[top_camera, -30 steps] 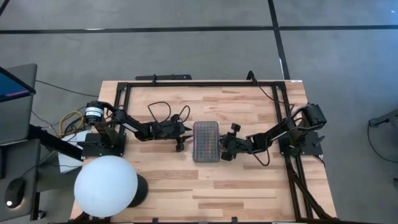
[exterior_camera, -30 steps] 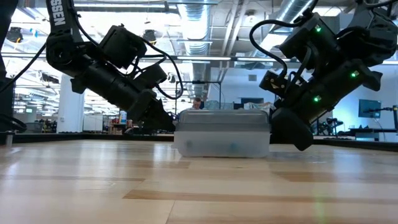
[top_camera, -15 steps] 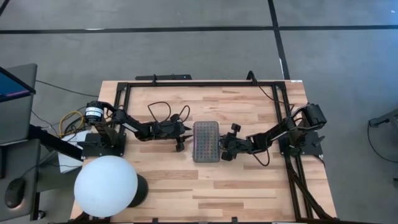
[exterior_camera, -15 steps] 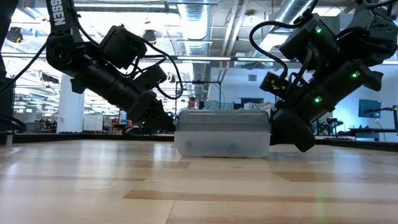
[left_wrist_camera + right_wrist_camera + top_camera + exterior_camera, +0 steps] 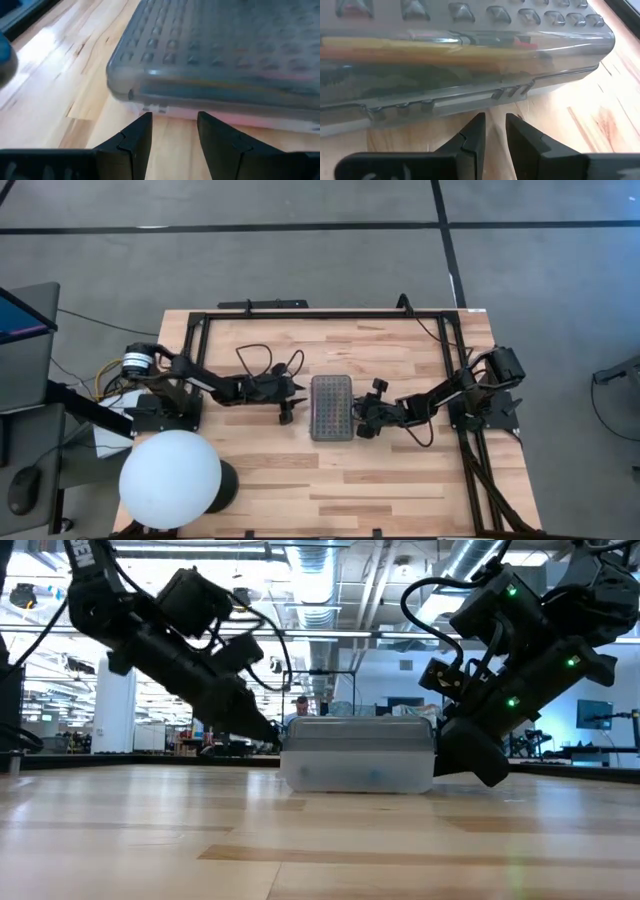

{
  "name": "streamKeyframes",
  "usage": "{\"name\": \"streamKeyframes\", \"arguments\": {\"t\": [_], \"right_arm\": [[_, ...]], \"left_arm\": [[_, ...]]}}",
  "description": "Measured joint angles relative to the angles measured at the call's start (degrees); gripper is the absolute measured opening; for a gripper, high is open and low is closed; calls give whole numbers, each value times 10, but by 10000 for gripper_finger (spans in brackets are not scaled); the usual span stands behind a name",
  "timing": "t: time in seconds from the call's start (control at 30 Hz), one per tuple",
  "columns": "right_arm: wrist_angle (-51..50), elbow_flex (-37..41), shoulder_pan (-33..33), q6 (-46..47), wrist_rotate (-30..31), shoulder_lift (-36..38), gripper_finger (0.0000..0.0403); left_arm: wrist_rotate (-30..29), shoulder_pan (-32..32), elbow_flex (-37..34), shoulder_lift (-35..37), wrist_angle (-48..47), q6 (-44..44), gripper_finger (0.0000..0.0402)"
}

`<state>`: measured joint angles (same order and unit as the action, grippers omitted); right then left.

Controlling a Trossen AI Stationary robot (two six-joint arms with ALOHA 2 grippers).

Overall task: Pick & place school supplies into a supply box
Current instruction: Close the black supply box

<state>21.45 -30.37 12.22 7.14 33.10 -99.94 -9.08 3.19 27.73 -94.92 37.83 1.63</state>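
Note:
The supply box (image 5: 331,407), translucent with a dotted grey lid, lies shut in the middle of the table, its long sides facing left and right. Yellow, red and pink supplies (image 5: 445,47) show through its wall. My left gripper (image 5: 300,390) is low at the box's left side, with its fingers (image 5: 142,130) a little apart and their tips at about the height of the lid's rim. My right gripper (image 5: 358,420) is low at the box's right side. Its fingers (image 5: 475,127) are narrowly apart just before the latch tabs (image 5: 510,92). No supplies lie loose on the table. My left gripper slopes down from the table's left, its fingertips beside the upper part of the box's left wall (image 5: 165,111); I cannot tell whether they touch it. My right gripper slopes down from the table's right, its fingertips close to the right wall below the latch; I cannot tell whether they touch.
A white globe lamp (image 5: 170,478) stands at the near left corner. A black frame (image 5: 320,313) runs along the table's far edge and sides. Loose cables (image 5: 265,360) lie behind the left arm. Bare wood shows near and far of the box.
My left arm has swung at its base and its wrist has risen, while its fingertips stay at the box's left side. The box and my right gripper have kept still.

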Motion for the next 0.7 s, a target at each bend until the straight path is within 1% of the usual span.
{"name": "streamKeyframes", "arguments": {"t": [0.07,0.17,0.37,0.7], "right_arm": [[0,0,0,0,0,0,71],[1,0,0,6,0,0,71],[3,0,0,9,17,0,71],[5,0,0,6,30,0,71]], "left_arm": [[0,-10,0,26,-14,4,153],[0,-36,0,53,-7,17,153],[2,-82,0,58,48,59,153],[5,-85,0,58,52,61,153]]}}
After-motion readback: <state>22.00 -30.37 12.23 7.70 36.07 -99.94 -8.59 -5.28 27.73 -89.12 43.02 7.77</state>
